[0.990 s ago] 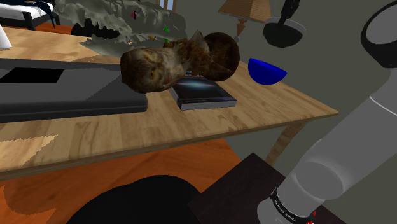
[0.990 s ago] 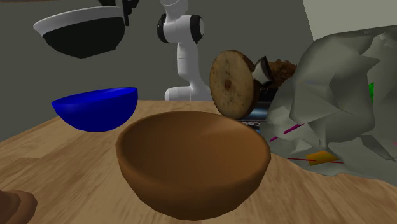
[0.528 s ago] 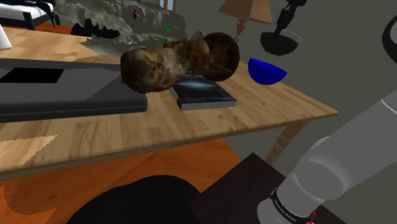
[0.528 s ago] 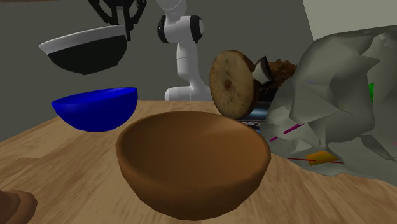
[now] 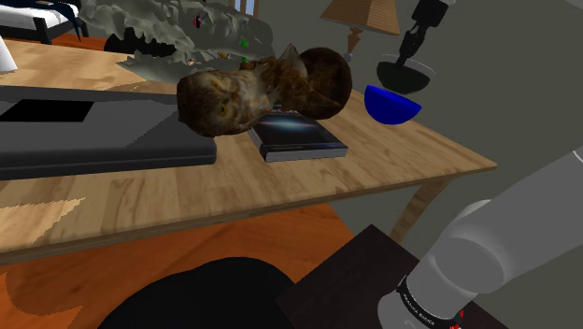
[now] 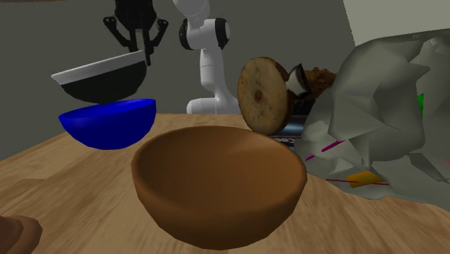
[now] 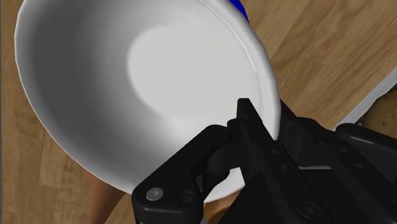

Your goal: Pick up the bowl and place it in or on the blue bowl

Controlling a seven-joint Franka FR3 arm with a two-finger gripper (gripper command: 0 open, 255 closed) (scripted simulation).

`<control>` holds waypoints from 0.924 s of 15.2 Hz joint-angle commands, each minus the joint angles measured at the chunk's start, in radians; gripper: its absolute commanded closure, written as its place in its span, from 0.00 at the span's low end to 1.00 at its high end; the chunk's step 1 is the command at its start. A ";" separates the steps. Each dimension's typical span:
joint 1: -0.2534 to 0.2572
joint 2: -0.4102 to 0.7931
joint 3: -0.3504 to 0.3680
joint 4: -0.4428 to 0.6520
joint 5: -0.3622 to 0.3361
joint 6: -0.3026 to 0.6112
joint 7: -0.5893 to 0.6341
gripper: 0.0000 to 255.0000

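Observation:
My gripper is shut on the rim of a bowl that is black outside and white inside. The bowl hangs tilted just above the blue bowl, which stands near the wooden table's far right corner in the shoulder view. In the second exterior view the held bowl hovers right over the blue bowl, with a narrow gap between them, and the gripper clasps its raised rim. The wrist view looks into the white inside of the bowl; the gripper pinches its edge, and a blue sliver peeks past the rim.
A brown bowl sits close to the second exterior camera. A brown lumpy object, a round brown disc, a dark flat book, a grey slab and a grey crumpled mass crowd the table. The table edge is near.
The gripper has carried the held bowl downward, from well above the blue bowl to just over it. Nothing else on the table has moved.

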 commanded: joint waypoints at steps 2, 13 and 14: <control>-0.001 -0.006 0.001 -0.014 -0.002 0.010 0.001 1.00; -0.001 -0.006 0.001 -0.014 -0.002 0.010 0.001 0.00; 0.001 0.011 -0.003 0.038 0.004 -0.027 -0.004 0.00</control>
